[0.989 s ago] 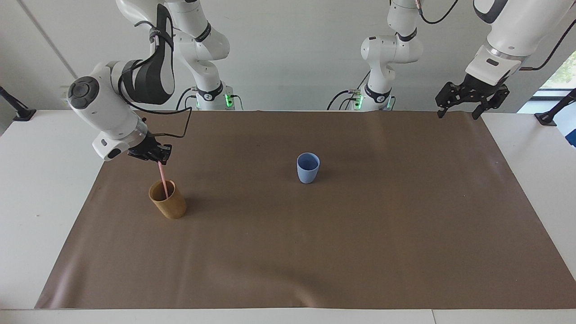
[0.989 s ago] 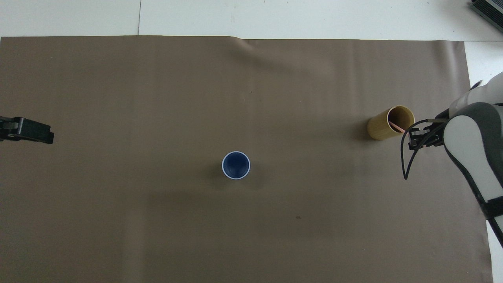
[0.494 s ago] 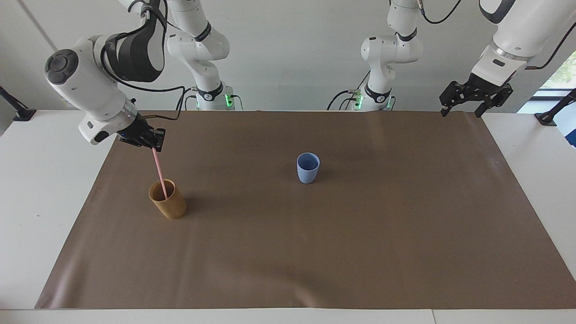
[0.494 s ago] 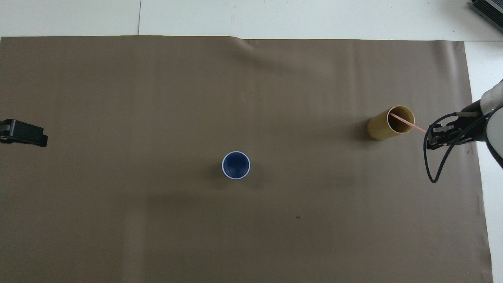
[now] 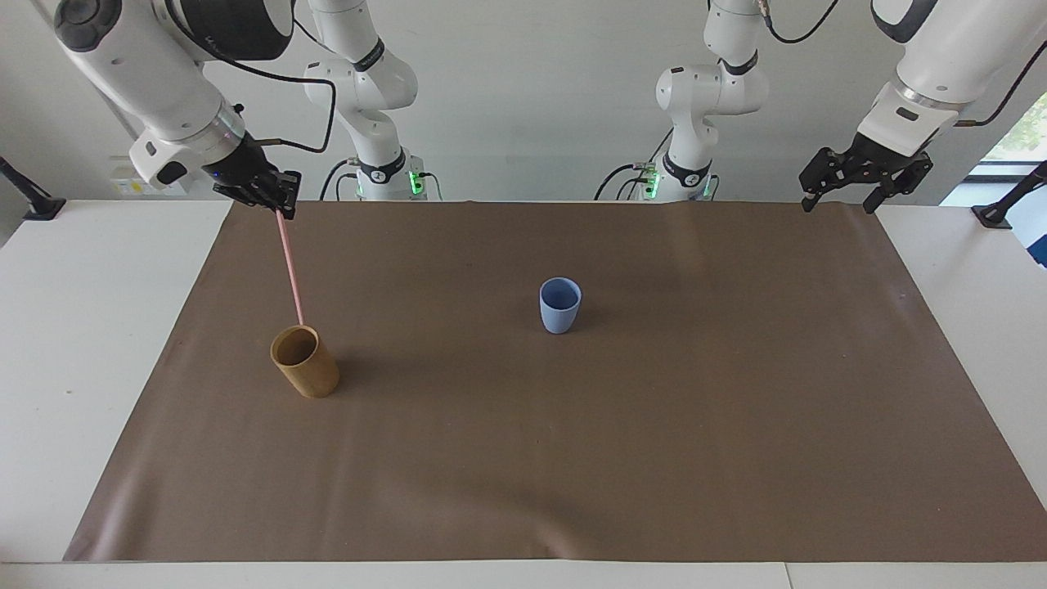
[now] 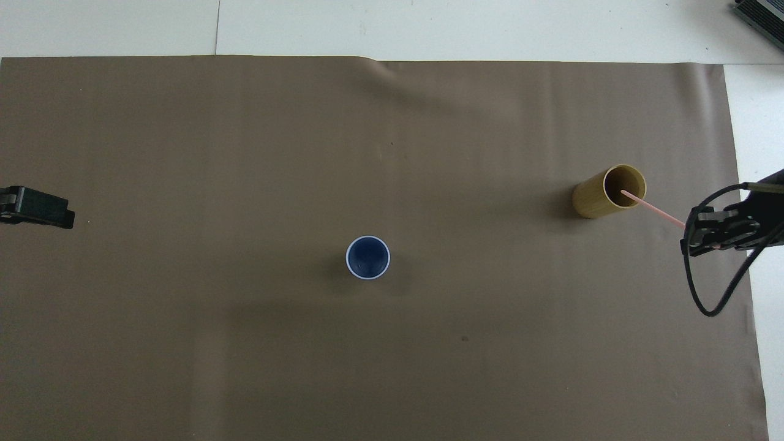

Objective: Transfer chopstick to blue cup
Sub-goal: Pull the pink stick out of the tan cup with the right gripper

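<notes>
**Chopstick lifted almost clear of the tan cup**

Right gripper (image 5: 276, 200) is clamped on the top end of the chopstick (image 5: 289, 266), up in the air over the mat (image 5: 572, 458) at the right arm's end of the table. Over the last second it has climbed steadily: a second ago it hung just above the tan cup (image 5: 304, 361) with most of the stick sunk inside, and now nearly the whole pale-pink length shows. The stick hangs tilted, its lower tip level with the cup's rim in the facing view; from overhead the tip (image 6: 625, 193) lies over the cup's mouth. Whether it has fully left the cup I cannot tell, but it looks to be at the rim.

That means the extraction step is close to done, and the carry is likely next. The tan cup has stayed upright and has not shifted, so the pull has not dragged it.

The blue cup (image 5: 560, 304) stands upright and empty near the middle of the mat, well apart from the tan cup and somewhat nearer to the robots. A little more height would be wise before moving sideways, or the tip could catch the rim and tip the tan cup.

The left gripper (image 5: 859, 176) waits with its fingers spread, holding nothing, over the mat's edge at the left arm's end of the table.
</notes>
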Controlling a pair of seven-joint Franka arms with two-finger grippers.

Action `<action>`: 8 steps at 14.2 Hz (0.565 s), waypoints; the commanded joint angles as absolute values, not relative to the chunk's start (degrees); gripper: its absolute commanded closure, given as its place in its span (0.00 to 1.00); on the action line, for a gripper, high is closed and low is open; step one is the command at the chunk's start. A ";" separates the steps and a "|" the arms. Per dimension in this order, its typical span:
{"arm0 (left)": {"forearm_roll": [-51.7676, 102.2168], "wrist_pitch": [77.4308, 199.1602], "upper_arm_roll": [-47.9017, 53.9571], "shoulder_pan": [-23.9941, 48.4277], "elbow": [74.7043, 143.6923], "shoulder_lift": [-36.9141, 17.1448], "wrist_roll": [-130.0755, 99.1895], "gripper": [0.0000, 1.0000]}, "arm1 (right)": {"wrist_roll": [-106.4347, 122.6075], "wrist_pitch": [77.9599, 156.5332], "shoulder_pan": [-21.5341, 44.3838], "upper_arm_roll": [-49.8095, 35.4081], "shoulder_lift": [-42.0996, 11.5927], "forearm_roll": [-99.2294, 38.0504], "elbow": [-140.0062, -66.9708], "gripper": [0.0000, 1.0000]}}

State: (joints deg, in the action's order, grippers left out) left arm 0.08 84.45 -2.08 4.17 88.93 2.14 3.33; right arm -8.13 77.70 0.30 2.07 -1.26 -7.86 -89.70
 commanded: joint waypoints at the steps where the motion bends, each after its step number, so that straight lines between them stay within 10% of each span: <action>1: 0.88 84.11 -1.49 3.25 89.12 2.73 2.99 0.00 | -20.26 77.16 0.26 -2.19 -1.14 -12.55 -89.21 1.00; 8: 0.88 83.67 -1.49 3.25 89.03 2.72 2.99 0.00 | -48.57 87.95 11.31 -5.36 -0.61 -23.63 -91.84 1.00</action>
State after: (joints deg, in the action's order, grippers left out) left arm 0.08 84.45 -2.07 4.17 88.93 2.15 3.33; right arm -43.36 84.04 8.83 -5.48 -1.22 -20.73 -89.78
